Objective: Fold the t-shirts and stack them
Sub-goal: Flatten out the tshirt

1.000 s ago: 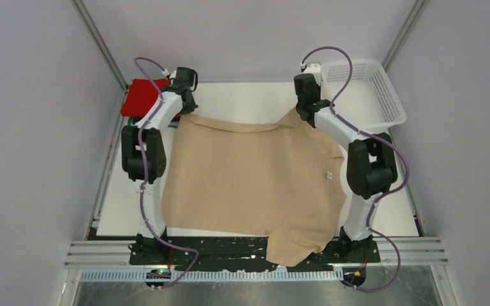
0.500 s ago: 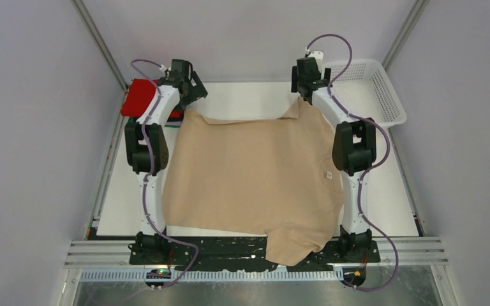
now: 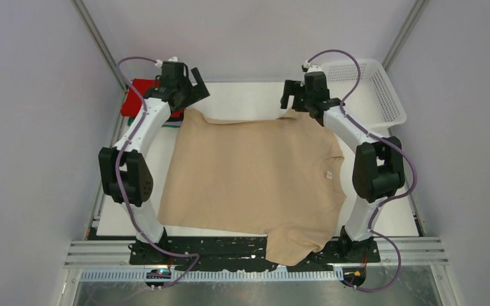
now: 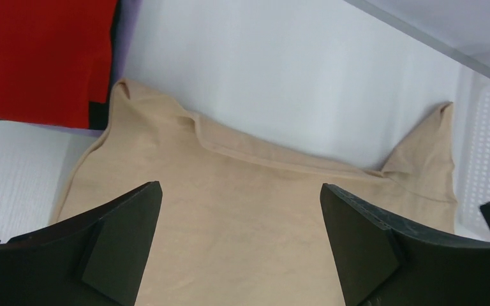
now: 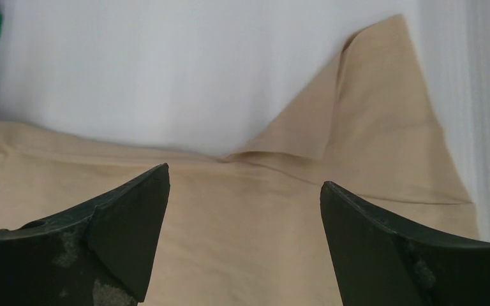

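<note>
The beige shirt (image 3: 255, 172) lies spread across the middle of the table (image 3: 249, 95), one sleeve hanging over the near edge. A folded red shirt (image 3: 141, 95) sits at the far left and the basket (image 3: 383, 95) at the far right. The left gripper (image 4: 240, 187) hovers over the shirt's far-left corner and the right gripper (image 5: 245, 176) over the far-right one. Both sets of jaws are wide apart and hold nothing.

The step in hand looks like spreading the shirt flat. To do it well, the far-right corner needs flattening, since a flap there is doubled over. Both corners should then be pinched level and drawn evenly, keeping the cloth taut and clear of the red shirt.
</note>
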Motion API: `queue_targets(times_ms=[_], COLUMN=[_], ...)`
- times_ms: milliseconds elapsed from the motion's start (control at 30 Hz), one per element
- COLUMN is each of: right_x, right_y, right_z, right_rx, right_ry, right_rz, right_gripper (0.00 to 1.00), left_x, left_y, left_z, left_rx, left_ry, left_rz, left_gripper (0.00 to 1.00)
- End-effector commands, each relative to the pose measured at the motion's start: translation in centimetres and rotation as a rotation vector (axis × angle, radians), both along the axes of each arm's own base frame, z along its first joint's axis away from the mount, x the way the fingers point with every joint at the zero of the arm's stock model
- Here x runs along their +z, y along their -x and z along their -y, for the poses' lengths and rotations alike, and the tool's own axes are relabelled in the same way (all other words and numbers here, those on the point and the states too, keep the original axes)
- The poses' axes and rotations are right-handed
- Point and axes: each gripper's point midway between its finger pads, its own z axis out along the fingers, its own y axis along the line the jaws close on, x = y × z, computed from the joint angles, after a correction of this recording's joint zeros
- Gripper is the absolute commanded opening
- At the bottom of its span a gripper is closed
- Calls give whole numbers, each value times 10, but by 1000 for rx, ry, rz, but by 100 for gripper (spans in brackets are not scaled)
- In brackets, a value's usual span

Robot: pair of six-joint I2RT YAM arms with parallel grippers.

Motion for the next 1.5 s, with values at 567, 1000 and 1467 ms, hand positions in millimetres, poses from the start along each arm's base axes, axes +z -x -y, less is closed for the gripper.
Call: queue_targets(times_ms=[567,1000,1467], right_x=[-90,-59,2], right_y=[-12,-117,-47], right_z=[-71,-96,-62], right_rx=[-38,7,90], right_ry=[-301,-405,-228], right_rz=[-246,-72,19], right_gripper=[95,95,95], left_x=[-95,-110,-16], left_y=[-3,-98,-31], left_z=[118,87,88], left_rx=[-262,-37,-208], left_ry=[336,432,263], left_rz=[-177,-143,3], left_gripper=[100,100,100])
